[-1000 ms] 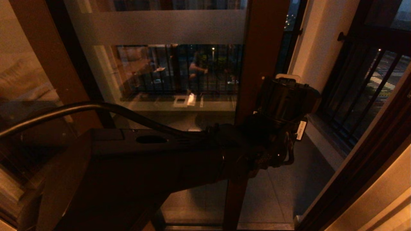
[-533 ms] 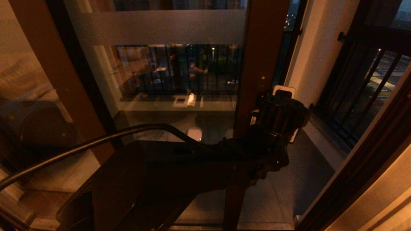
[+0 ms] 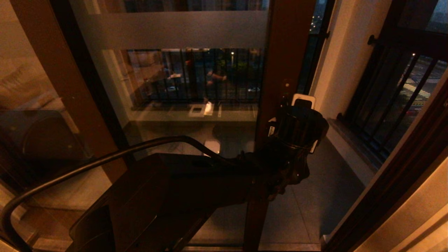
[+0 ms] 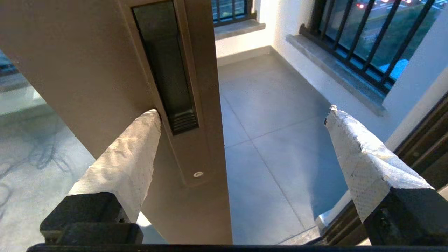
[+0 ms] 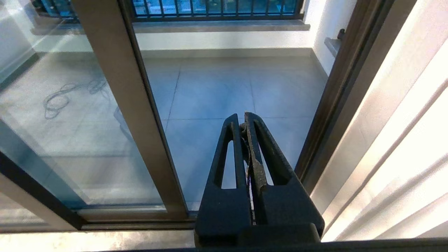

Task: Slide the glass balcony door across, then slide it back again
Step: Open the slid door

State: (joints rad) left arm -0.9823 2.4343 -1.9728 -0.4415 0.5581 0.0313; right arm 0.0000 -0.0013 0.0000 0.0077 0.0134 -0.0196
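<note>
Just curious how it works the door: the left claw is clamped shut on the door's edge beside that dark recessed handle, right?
Not quite. The left gripper is open, its fingers spread wide either side of the glass balcony door stile, beside the recessed handle. The left wrist view shows it.

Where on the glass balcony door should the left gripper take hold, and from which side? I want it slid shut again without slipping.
Probably its free vertical stile: the left gripper stands open, one finger beside the recessed handle, the other in the open gap. Come straight at the edge from the room side, straddling the stile.
</note>
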